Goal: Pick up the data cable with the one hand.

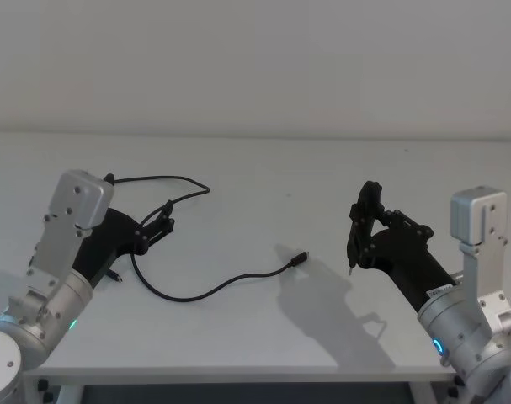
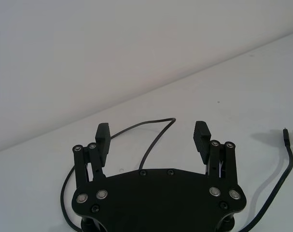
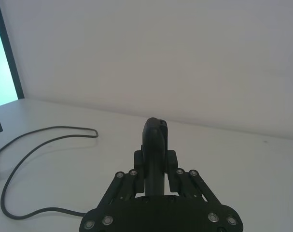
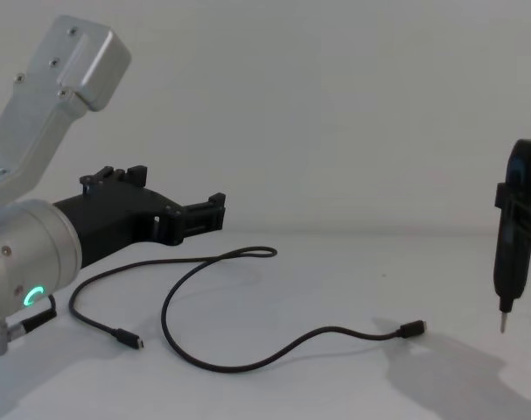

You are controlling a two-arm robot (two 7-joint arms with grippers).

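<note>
Two plugs [image 4: 412, 329] in chest view; left hand [image 2: 152, 127], fingers [image 2: 202, 134] apart, above data cable [image 4: 239, 369].

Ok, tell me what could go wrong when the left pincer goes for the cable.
1. The thin black looped data cable lies flat on the white table; the open left pincer, hovering above a strand, may close short of it or scrape the surface.
2. Lifting one strand could drag the rest; the cable's silver-tipped plug lies near the black pen-like tool held upright in the right pincer and might catch on it.
</note>
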